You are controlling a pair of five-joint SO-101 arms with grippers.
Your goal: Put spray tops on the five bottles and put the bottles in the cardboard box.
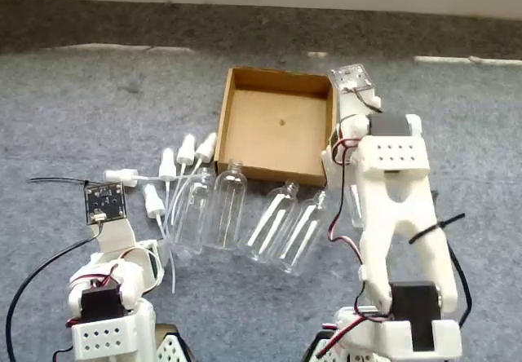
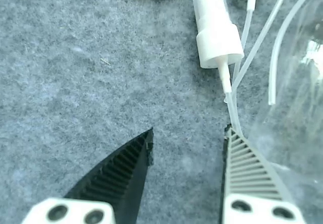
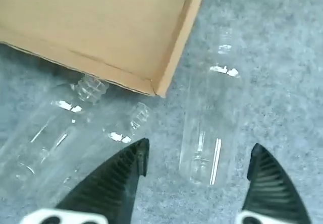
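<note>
Nothing capped or boxed yet: bottles (image 1: 224,203) lie loose at six o'clock of the cardboard box (image 1: 275,130), spray tops (image 1: 167,166) at eight, left gripper (image 2: 189,129) part open beside one, right gripper (image 3: 200,144) gaping over a bottle (image 3: 209,108).

No text, label, number or sign can be read. Cardboard box (image 1: 269,134), clear bottles (image 1: 226,207) and white spray tops (image 2: 217,35) are unmarked (any print on the wrist circuit board (image 1: 106,201) is too small to read).
</note>
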